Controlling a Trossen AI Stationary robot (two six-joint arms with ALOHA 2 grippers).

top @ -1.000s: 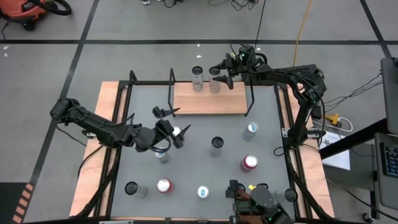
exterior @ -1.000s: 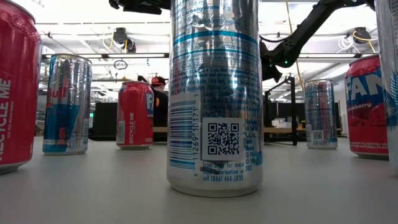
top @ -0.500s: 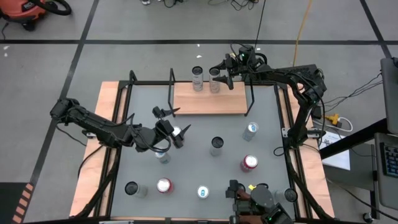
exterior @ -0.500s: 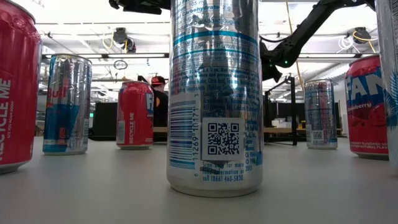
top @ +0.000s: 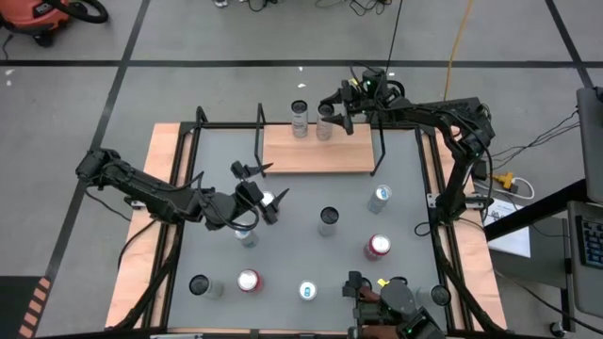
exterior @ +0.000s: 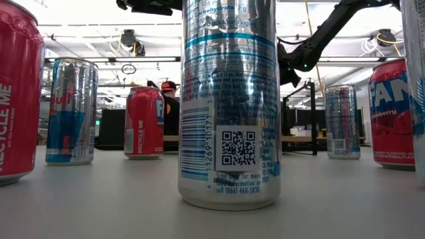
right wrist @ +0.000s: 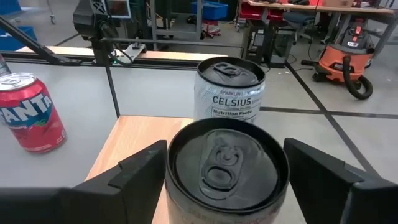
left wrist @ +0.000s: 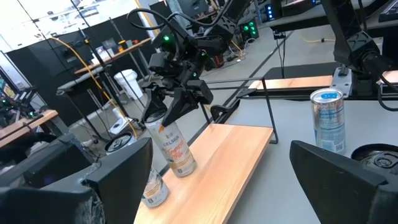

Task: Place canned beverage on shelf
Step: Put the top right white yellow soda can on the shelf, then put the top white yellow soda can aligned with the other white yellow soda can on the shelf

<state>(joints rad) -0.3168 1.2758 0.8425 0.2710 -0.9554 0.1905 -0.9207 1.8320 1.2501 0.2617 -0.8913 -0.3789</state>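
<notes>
The shelf (top: 311,155), a light-wood board with black rod frames, stands at the table's far middle. Two slim silver cans stand upright on its far edge. My right gripper (top: 332,111) reaches level from the right around the right-hand can (right wrist: 227,165). One finger (right wrist: 143,171) is on each side of its top. The other can (right wrist: 229,90) stands just beyond it. My left gripper (top: 262,186) hovers open and level over the table's left middle, holding nothing, and faces the shelf (left wrist: 217,155). My right gripper's fingers (right wrist: 317,174) stand close against the two sides of the can's upper wall (left wrist: 163,127), coming level from the table's right. I cannot tell whether they touch it. The can stands upright with its base on the shelf board.
Several more cans stand on the grey table: silver ones (top: 329,221) (top: 380,196) and red ones (top: 378,247) (top: 248,281). One tall can (exterior: 229,99) fills the low view. Black rod frames (top: 379,151) rise at the shelf's ends.
</notes>
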